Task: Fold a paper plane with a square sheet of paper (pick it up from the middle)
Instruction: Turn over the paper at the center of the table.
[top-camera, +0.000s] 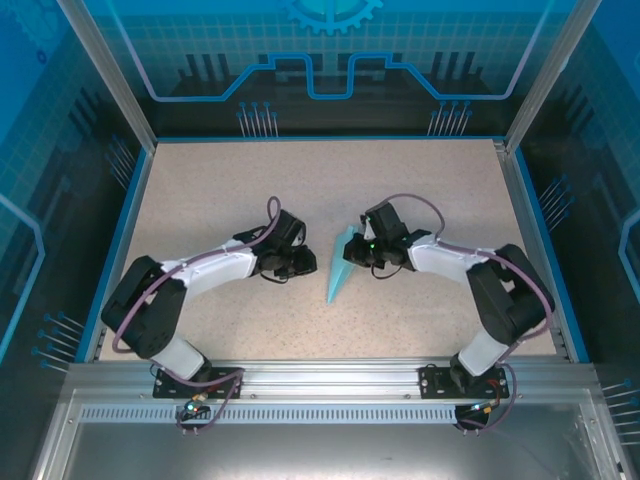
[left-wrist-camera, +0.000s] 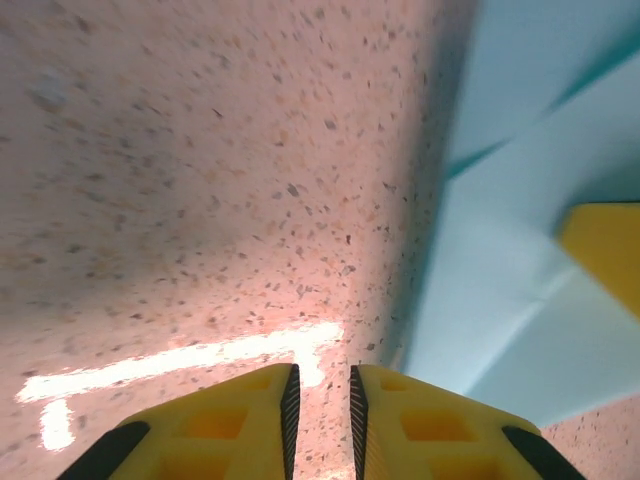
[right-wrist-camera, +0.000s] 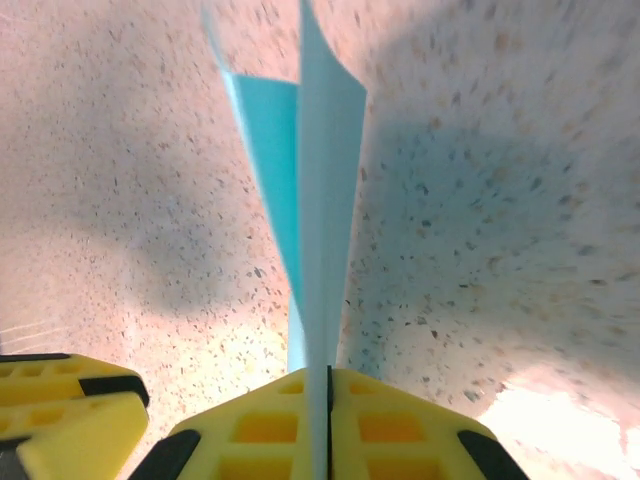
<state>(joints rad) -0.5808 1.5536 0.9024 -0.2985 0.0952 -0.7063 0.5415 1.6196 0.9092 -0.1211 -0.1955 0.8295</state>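
The paper plane (top-camera: 341, 266) is a slim light-cyan dart at the middle of the table, its tip pointing toward the near edge. My right gripper (top-camera: 357, 251) is shut on its wide end; in the right wrist view the folded paper (right-wrist-camera: 318, 200) runs up from between the closed yellow fingers (right-wrist-camera: 395, 425). My left gripper (top-camera: 308, 264) hovers just left of the plane, apart from it. Its fingers (left-wrist-camera: 240, 425) stand slightly parted with only tabletop between them, and the plane's cyan surface (left-wrist-camera: 500, 260) lies to their right.
The speckled beige tabletop (top-camera: 220, 200) has blue rails at its left and right sides and an aluminium frame (top-camera: 320, 375) along the near edge. The other arm's yellow fingertip (left-wrist-camera: 605, 245) shows at the right of the left wrist view.
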